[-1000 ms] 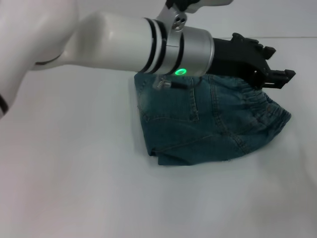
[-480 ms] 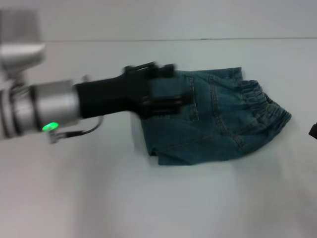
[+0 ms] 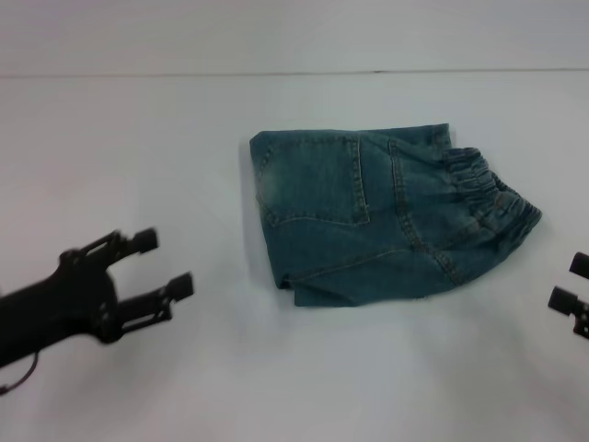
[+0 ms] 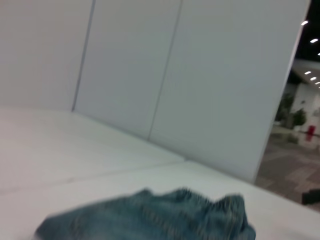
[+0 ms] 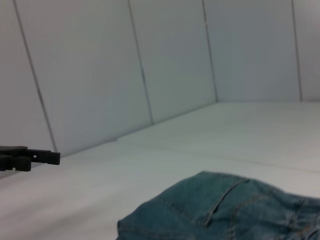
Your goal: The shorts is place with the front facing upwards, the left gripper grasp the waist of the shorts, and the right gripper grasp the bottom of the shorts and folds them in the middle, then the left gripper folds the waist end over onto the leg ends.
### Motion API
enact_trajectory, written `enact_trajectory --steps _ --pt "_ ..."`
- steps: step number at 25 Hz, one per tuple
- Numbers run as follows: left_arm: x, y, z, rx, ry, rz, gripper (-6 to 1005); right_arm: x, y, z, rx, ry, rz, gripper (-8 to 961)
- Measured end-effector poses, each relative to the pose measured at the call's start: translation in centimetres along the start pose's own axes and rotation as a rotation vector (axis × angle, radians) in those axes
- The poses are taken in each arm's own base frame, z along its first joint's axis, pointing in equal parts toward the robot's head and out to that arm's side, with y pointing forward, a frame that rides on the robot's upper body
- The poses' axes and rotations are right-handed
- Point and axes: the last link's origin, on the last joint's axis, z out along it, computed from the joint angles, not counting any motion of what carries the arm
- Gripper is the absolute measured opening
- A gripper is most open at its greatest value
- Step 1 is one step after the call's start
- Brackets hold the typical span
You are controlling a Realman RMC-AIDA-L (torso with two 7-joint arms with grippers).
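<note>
Head view: folded shorts lying flat on the white table, a little right of centre, back patch pocket facing up. Ruched waist laid on top at the right end of the bundle; folded edge along the left side; leg ends hidden beneath, not to be made out. Left gripper low at the left, well apart from the denim, fingers spread open, nothing between them, tips pointing toward the shorts. Right gripper only just showing at the right edge, near the waist end but not touching; two dark finger tips seen with a gap between them, holding nothing.

Left wrist view: shorts seen low and side-on as a blue-green heap on the table, puckered band uppermost at one end. Pale wall panels behind. Own fingers not shown here.

Right wrist view: shorts close by in the foreground, pocket seam and stitching visible, lying flat on the table. Left gripper seen farther off across the table, clear of the fabric. Panelled wall beyond.

No containers anywhere; only the garment on the tabletop.
</note>
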Motion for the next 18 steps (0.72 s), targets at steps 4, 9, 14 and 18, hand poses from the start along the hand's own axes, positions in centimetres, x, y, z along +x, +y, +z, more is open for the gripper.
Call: enact_trajectory --steps 4,9,14,18 --pt "-1.6 0.1 -2.3 0.06 -0.046 -0.029 865 0.0 0.2 -0.5 -0.022 0.042 0.017 572" --pt "-2.9 0.2 -4.2 0.109 -0.088 -0.042 866 0.1 0.4 -0.9 -0.045 0.075 0.029 685" --pt "-3.5 0.3 -4.9 0.124 -0.104 -0.046 867 0.2 0.5 -0.9 -0.048 0.083 0.033 870" --pt "-3.7 0.5 -5.0 0.119 -0.114 -0.048 869 0.3 0.5 -0.9 -0.05 0.086 0.033 912"
